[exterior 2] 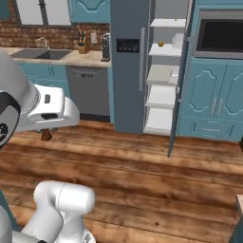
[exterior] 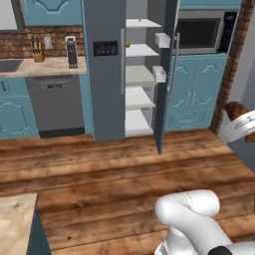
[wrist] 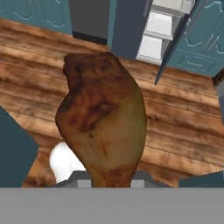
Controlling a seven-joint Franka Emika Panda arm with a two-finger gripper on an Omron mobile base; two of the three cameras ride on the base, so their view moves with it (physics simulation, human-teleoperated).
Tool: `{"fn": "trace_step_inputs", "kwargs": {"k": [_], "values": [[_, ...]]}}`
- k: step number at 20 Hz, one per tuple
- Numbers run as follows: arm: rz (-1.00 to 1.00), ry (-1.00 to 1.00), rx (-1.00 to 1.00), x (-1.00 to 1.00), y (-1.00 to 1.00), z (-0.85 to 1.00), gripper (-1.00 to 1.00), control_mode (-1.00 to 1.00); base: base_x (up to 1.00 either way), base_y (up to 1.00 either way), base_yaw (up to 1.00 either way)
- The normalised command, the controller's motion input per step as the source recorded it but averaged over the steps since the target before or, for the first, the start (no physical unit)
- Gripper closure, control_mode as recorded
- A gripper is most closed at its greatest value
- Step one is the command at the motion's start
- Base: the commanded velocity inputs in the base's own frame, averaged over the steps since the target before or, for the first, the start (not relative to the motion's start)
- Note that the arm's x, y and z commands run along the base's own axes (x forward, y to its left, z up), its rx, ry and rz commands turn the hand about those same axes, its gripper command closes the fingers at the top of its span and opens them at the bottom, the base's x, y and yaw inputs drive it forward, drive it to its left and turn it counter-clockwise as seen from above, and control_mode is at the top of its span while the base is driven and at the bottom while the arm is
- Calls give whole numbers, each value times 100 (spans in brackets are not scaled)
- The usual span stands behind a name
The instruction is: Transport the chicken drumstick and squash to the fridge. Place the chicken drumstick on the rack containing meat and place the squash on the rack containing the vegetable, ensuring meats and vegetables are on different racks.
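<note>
The chicken drumstick (wrist: 103, 118) is brown and glossy and looms large in the hand view, its thin end down between the fingers of my gripper (wrist: 111, 181), which is shut on it. The same drumstick (exterior: 235, 109) shows at the right edge of the left base view, above the white hand. In the right base view a brown tip of it (exterior 2: 46, 135) pokes out below the hand. The slate-grey fridge (exterior: 104, 74) stands across the wooden floor, its right door swung open and its white shelves (exterior: 139, 74) showing. The squash is out of view.
The open fridge door (exterior: 167, 74) juts edge-on into the floor. A grey dishwasher (exterior: 55, 102) and a counter with a coffee machine (exterior: 71, 51) lie left of the fridge. A microwave (exterior: 199, 32) sits over teal cabinets on the right. A counter corner (exterior: 15, 219) is near left.
</note>
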Motion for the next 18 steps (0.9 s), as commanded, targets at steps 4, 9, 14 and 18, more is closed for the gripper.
{"fn": "trace_step_inputs", "kwargs": {"k": [4,9,14,18], "values": [[0,0,0,0,0,0,100,100,100,-16,-5],[0,0,0,0,0,0,100,100,100,0,-12],[0,0,0,0,0,0,100,100,100,39,-23],[0,0,0,0,0,0,100,100,100,21,-24]]}}
